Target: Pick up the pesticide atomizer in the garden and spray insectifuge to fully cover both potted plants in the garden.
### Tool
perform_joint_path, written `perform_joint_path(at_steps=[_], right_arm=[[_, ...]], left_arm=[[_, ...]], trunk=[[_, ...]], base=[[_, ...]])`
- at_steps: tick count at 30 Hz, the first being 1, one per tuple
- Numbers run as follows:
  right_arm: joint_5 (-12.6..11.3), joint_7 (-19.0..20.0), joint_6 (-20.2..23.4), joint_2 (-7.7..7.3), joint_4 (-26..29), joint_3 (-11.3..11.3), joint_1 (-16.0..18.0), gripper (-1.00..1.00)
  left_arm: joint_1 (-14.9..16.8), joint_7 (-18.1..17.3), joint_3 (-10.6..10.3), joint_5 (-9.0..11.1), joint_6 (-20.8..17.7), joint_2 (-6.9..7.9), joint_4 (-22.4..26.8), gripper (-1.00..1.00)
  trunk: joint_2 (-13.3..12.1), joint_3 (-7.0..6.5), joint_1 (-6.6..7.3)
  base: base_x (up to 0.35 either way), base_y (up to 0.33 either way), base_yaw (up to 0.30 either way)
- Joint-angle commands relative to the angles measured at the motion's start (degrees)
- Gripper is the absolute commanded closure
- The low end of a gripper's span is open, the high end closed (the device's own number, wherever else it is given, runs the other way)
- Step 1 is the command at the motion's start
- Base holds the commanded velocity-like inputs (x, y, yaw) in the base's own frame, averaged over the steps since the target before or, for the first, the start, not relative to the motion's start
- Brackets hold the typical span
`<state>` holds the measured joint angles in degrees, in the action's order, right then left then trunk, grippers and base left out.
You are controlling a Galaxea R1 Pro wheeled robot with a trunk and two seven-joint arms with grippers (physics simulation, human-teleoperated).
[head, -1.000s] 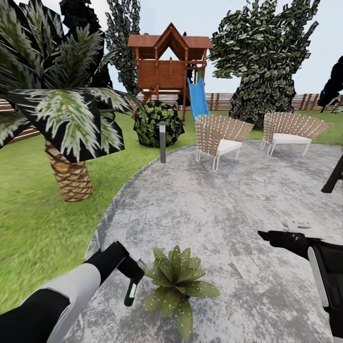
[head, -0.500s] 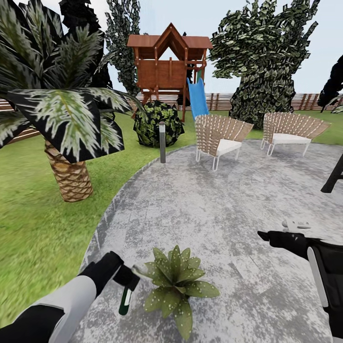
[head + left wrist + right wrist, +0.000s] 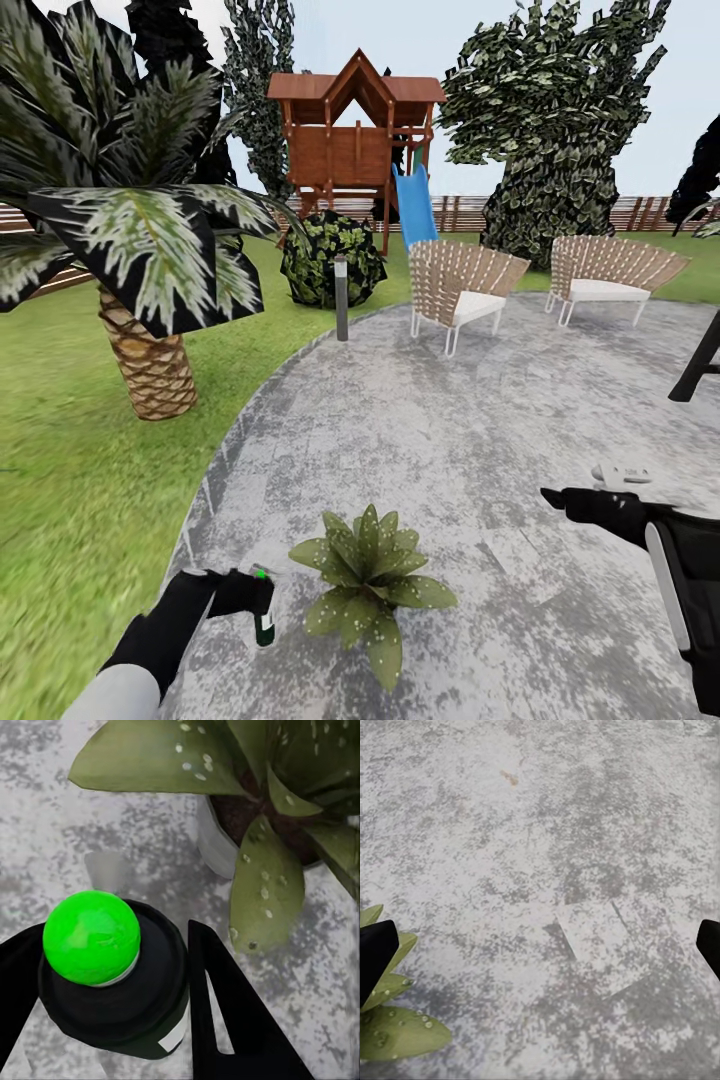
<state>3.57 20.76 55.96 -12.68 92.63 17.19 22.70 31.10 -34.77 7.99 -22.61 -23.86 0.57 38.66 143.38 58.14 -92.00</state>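
The pesticide atomizer [image 3: 264, 618], a slim dark green bottle with a white label, stands upright in my left gripper [image 3: 246, 594], which is shut on it. Its tip glows bright green [image 3: 91, 937], and black fingers [image 3: 225, 1020] flank the dark body [image 3: 120, 1005]. Just right of the bottle on the stone patio [image 3: 470, 420] sits one of the potted plants [image 3: 370, 580], its leaves [image 3: 262, 892] dotted with white insectifuge specks. My right gripper [image 3: 575, 482] hovers open over bare patio to the plant's right, and some speckled leaves show past its left finger.
A scaly-trunked palm [image 3: 150, 370] stands on the lawn at left. A grey post [image 3: 341, 298], a bush [image 3: 330, 258], a wooden playhouse with a blue slide [image 3: 415, 205] and a fence lie beyond the patio, and two wicker chairs stand on its far part.
My left arm has drawn back and down toward the lower left, carrying the atomizer a little away from the plant. The bottle's tip now shows green. The right arm has not moved.
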Motion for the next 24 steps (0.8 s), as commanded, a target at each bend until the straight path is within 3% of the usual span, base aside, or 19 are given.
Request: perform_joint_path(at_steps=[1,3,6,10,14,15,21,22,24], right_arm=[[0.38,0.47,-0.14,0.01,0.06,0.04,-0.08,-1.00],[0.37,1.11,-1.59,-0.02,0.08,0.01,-0.20,-1.00],[0.38,7.14,-2.92,-0.09,0.07,0.14,-0.05,-1.00],[0.38,11.64,-3.03,-0.09,0.05,0.20,0.34,-1.00],[0.38,12.45,-3.05,-0.02,0.06,0.13,0.17,-1.00],[0.38,12.60,-2.99,0.02,0.04,0.05,-0.05,-1.00],[0.38,12.65,-2.52,0.03,0.03,0.12,0.63,-1.00],[0.38,12.64,-2.30,0.00,0.05,0.12,0.71,-1.00],[0.38,12.64,-1.14,-0.06,0.02,0.15,0.89,-1.00]], left_arm=[[-2.84,-0.93,0.85,-0.38,-0.41,-0.35,5.16,1.00],[-6.83,-1.33,2.14,-0.07,-0.63,-0.62,12.60,1.00],[-10.07,-1.49,5.43,3.44,-2.59,-0.61,19.16,1.00],[-11.04,-1.51,6.70,5.98,-4.44,-0.41,22.00,1.00],[-11.19,-1.56,7.25,6.53,-4.97,-0.60,22.89,1.00],[-11.18,-1.59,7.53,7.05,-7.04,-0.35,24.11,1.00],[-11.15,-1.62,7.59,7.61,-9.17,-0.59,25.19,1.00],[-11.15,-1.63,7.61,7.63,-9.90,-0.58,25.60,1.00],[-11.15,-1.66,7.55,7.96,-15.50,-0.57,32.16,1.00]], trunk=[[0.02,0.06,0.01],[0.02,0.06,0.01],[0.02,0.06,0.01],[0.02,0.06,0.01],[0.02,0.06,0.01],[0.02,0.06,0.01],[0.02,0.06,0.01],[0.02,0.06,0.01],[0.02,0.06,0.01]], base=[[-0.002,0.000,0.000],[-0.001,0.000,0.000],[0.000,0.000,0.000],[-0.033,-0.004,0.000],[-0.154,-0.022,0.000],[-0.015,-0.002,0.000],[-0.003,0.000,-0.066],[0.000,0.000,-0.216],[0.000,0.000,-0.261]])
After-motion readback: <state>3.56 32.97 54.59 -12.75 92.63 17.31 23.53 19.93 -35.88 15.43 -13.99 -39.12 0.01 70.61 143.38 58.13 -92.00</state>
